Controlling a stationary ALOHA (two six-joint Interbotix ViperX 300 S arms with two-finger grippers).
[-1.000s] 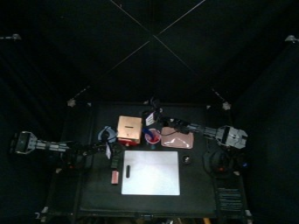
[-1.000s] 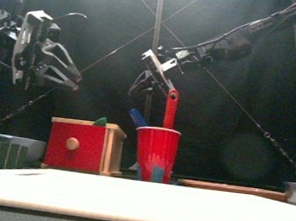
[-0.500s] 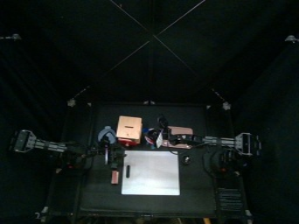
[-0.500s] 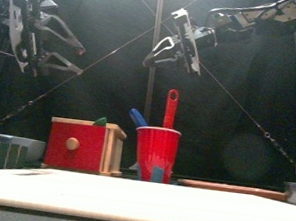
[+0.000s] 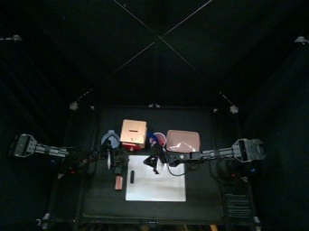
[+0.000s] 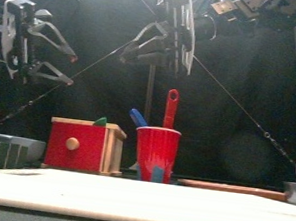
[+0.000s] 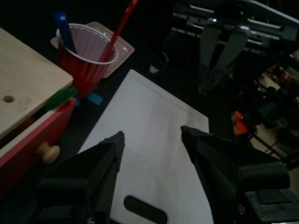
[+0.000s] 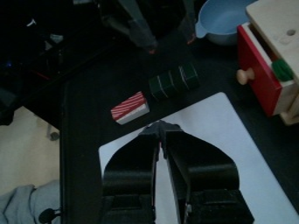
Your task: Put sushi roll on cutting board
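My left end effector (image 7: 152,136) hangs wide open and empty, high at the left of the front view. My right end effector (image 8: 158,128) hovers above the large flat white cutting board (image 5: 163,185), its jaws only narrowly parted with nothing between them. The small dark sushi roll (image 8: 176,80) lies on the black table (image 8: 87,87) just off the board's edge, near a red-and-white striped piece (image 8: 131,107).
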